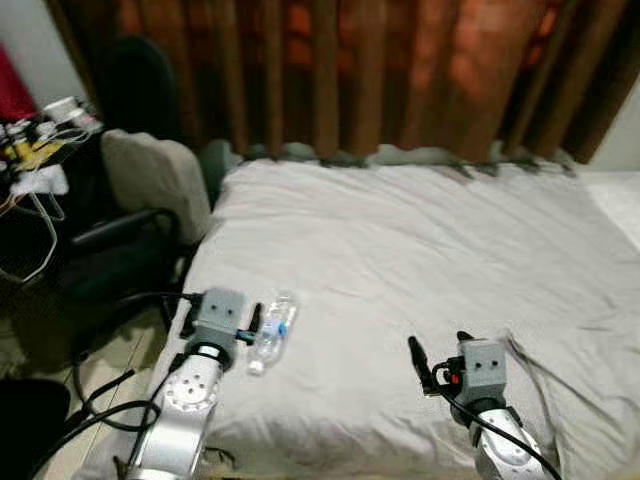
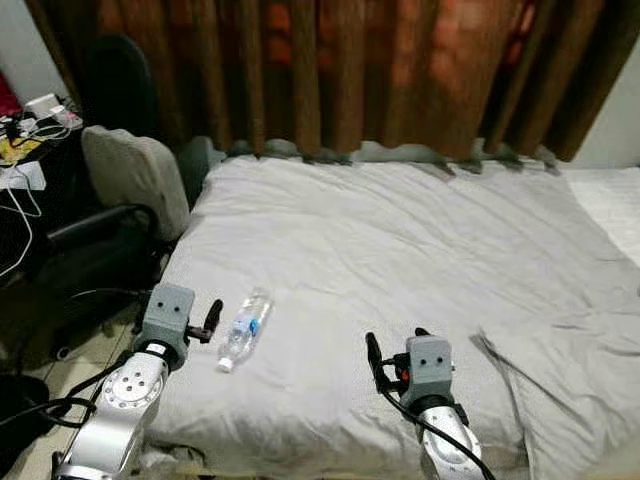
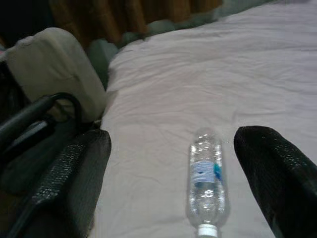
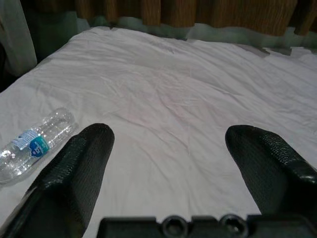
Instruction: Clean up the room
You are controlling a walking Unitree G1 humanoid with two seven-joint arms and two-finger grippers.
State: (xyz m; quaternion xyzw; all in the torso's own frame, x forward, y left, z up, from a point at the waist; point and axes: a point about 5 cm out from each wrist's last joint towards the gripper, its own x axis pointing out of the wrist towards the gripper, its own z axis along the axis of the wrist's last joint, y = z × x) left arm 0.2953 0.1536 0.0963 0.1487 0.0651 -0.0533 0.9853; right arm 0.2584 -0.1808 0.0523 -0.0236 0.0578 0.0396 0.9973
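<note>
A clear plastic water bottle (image 1: 272, 333) with a blue label lies on its side on the grey bed sheet (image 1: 420, 240), near the bed's front left corner, cap toward me. My left gripper (image 3: 171, 139) hovers open just short of it. The bottle (image 3: 206, 183) lies between the lines of its two fingers and touches neither. My right gripper (image 4: 171, 134) is open over bare sheet near the front edge, and the bottle (image 4: 32, 144) lies well off to its left.
A black office chair with a beige cushion (image 1: 150, 180) stands tight against the bed's left side. Behind it is a cluttered desk (image 1: 35, 150) with cables. Brown curtains (image 1: 350, 70) hang behind the bed. A folded grey cover (image 2: 560, 380) lies at the front right.
</note>
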